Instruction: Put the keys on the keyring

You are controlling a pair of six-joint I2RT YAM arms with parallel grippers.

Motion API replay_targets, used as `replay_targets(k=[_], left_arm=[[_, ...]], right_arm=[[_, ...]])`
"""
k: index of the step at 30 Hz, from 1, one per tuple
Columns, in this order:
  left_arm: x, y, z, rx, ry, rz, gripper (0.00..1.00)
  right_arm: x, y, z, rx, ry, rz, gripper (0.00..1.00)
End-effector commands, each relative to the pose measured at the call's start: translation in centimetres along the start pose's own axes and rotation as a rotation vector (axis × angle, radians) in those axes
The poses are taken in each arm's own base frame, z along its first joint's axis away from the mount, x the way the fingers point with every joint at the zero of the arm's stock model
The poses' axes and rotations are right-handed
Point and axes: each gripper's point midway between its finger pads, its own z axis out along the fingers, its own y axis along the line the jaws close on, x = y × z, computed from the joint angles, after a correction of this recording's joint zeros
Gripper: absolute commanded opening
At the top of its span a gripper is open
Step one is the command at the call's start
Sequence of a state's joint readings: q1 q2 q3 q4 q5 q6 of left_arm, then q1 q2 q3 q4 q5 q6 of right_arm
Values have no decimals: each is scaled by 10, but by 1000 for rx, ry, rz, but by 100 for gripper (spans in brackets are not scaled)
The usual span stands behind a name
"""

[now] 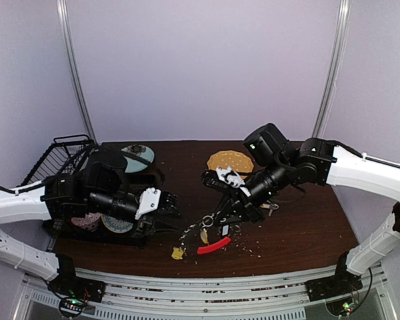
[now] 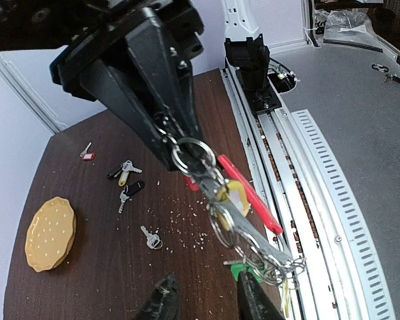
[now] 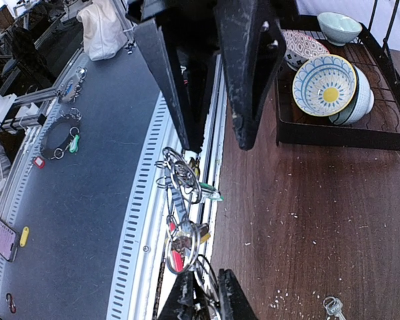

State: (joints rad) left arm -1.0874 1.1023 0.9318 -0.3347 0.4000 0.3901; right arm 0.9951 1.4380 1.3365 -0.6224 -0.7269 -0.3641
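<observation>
No legible text, labels, brands or numbers in any view. Coloured plastic tags (image 2: 237,195) on silvery chain-like keyring (image 2: 235,220) too small and blurred to read. Small silver key with red plastic tag (image 2: 87,155) on dark brown wooden worktop (image 2: 107,267): nothing readable either.

Silvery keyring (image 2: 235,220) with red section dangles in the air; several keys (image 2: 125,175) lie scattered apart.

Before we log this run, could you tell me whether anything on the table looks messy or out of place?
Yes: pale crumbs are scattered across the dark table, mostly toward its near edge, as if something spilled. Several loose keys lie apart from one another farther back. Nothing looks damaged.
</observation>
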Motion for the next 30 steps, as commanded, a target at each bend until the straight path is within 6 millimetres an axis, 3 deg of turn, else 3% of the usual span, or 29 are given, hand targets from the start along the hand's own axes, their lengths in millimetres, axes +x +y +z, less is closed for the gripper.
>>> replay_targets(k=[1,4,11,22,27,30], left_arm=[[-21,1,-9,-72,-156,187,35],[-25,-1,-10,-113,-203,237,36],[-30,9,0,-190,-194,255,25],[-31,-4,7,-125,-202,274,28],[-10,-14,11,-72,-121,298,32],[-11,-15,8,-75,-130,299,31]], right_arm=[[-15,9,-10,-23,-43,-31,0],[-17,11,-10,-30,-55,-36,0],[-18,10,-5,-53,-47,-42,0],[-20,9,-4,-55,-49,-48,0],[-19,8,-5,-46,-46,-51,0],[-19,7,-4,-44,-43,-49,0]])
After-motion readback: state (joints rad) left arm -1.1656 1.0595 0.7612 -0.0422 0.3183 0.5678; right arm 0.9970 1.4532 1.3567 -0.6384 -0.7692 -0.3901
